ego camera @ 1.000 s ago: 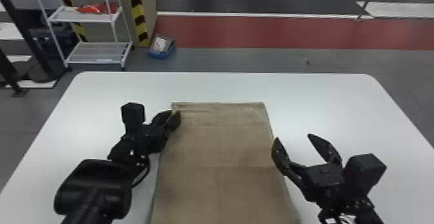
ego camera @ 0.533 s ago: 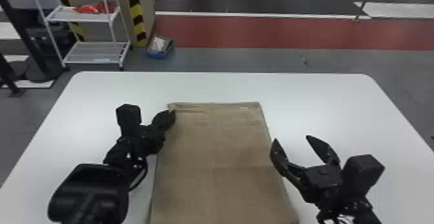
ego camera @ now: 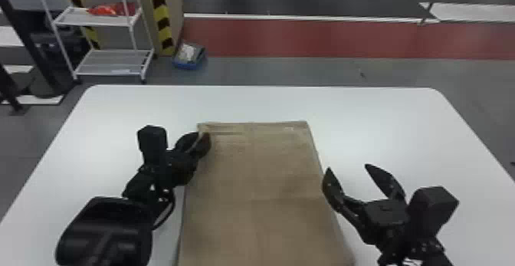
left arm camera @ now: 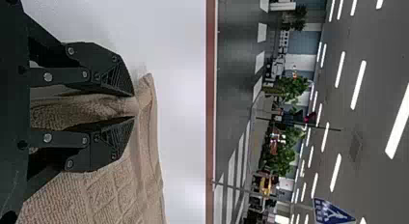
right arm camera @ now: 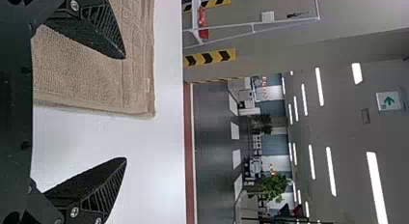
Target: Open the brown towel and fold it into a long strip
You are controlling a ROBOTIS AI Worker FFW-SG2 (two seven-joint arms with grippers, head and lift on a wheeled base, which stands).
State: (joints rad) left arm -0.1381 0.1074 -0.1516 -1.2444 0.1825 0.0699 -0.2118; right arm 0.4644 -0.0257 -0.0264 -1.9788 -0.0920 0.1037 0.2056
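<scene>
Towel [ego camera: 260, 192] lying flat, strip fold pending; L pincer [left arm camera: 134, 106] gripping its far-L corner, R pincer [ego camera: 348, 167] gaping near R edge.

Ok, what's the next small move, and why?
I'd probably have the left gripper lift slightly, to check its pinch before folding. The brown towel bunches up between its fingers near the far left corner, while the rest looks spread flat. The right gripper is open at the towel's right edge, holding nothing, so that lift would rest on the left alone.
</scene>
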